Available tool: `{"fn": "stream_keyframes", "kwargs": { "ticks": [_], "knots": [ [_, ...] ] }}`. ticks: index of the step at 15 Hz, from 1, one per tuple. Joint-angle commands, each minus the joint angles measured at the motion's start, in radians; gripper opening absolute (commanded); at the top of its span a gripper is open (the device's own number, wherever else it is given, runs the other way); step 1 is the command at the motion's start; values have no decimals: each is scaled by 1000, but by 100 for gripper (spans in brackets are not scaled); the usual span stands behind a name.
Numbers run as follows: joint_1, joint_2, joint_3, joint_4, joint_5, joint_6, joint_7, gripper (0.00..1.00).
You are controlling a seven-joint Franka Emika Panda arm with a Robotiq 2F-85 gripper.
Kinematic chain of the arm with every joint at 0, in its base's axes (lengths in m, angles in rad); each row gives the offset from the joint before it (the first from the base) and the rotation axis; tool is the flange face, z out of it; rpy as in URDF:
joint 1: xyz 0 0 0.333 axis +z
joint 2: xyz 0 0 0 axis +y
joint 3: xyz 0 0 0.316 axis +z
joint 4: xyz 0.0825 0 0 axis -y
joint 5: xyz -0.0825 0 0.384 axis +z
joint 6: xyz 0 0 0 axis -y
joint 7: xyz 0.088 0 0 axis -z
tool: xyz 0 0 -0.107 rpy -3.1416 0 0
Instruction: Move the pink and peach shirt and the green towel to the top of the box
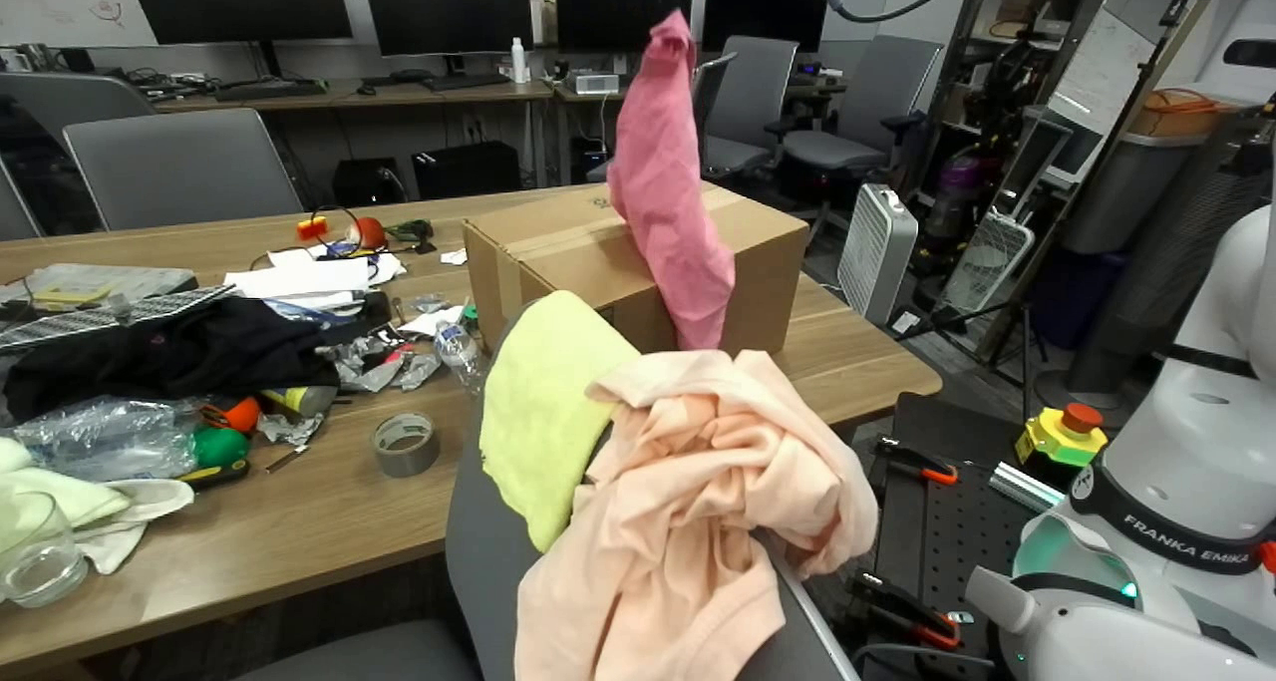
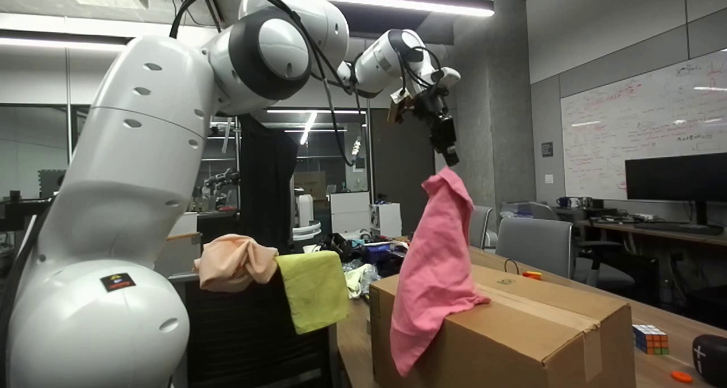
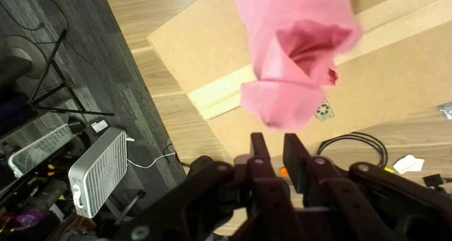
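Gripper has its fingers a bit apart, pink shirt just below the tips, kinda upright over the edge of the box with a corner hanging down the side, green towel and peach shirt are draped on a chair back

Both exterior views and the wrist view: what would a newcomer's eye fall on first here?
The rose-pink shirt would likely catch the eye first, standing tall just below the end effector, its lower part draped over the edge of the brown cardboard box. Next come the bulky peach garment and the lime-green towel, side by side over a chair back. In an exterior view, the white robot arm looms large along the left side.
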Motion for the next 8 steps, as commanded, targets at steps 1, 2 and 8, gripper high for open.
{"fn": "stream_keyframes", "kwargs": {
  "ticks": [1, 2, 8],
  "knots": [
    [-21, 52, 4, 97, 51, -71, -92, 53],
    [-23, 55, 3, 98, 56, -78, -97, 60],
    [-38, -32, 16, -65, 80, -29, -209, 100]
  ]
}}
